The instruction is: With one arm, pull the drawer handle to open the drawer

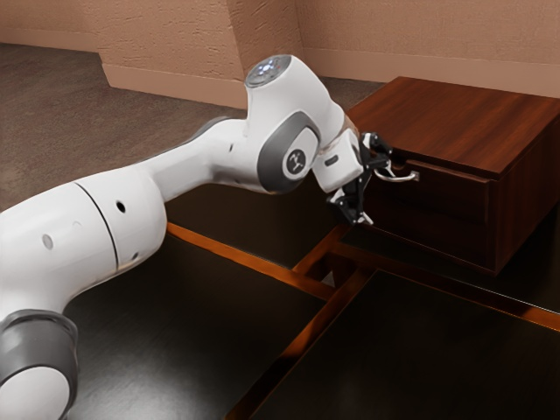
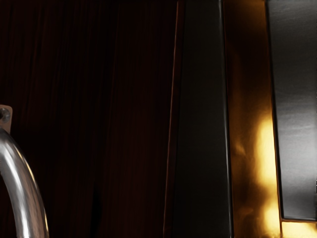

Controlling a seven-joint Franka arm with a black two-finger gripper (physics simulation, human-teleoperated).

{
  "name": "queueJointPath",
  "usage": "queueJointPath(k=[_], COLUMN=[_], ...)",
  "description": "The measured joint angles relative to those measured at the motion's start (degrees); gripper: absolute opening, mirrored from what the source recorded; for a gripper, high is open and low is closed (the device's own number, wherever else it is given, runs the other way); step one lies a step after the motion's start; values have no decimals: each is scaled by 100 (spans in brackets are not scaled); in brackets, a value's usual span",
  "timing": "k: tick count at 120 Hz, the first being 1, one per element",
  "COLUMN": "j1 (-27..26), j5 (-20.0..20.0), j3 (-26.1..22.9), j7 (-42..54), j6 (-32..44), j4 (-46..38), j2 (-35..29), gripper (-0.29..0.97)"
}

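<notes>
handle: cut by wrist view's edge | cabinet: cut at exterior view's right

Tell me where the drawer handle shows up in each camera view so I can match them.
Exterior view: the handle is the silver bar on the drawer front, just past the gripper.
Wrist view: the handle is the curved shiny bar running from its screw mount.
Shared landmark: the dark wood drawer front behind the handle.
</notes>
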Motion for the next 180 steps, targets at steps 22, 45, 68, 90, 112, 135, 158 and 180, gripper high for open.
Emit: queueJointPath(k=[22,45,68,90,112,135,158,180], j1=[1,3,4,27,66,80,96,150], j5=[-24,-41,-69,-67,-43,-53,-91,-126], j3=[9,18,24,39,29,33,38,45], j7=[13,22,27,30,30,26,22,14], j6=[-14,-31,-33,-5,34,130,199,271], j4=[-44,-183,-501,-1009,-1535,-1995,-2257,-2484], j2=[-53,-193,-422,-779,-1149,-1504,-1764,-1968], gripper=[66,68,66,67,74,69,55,58])
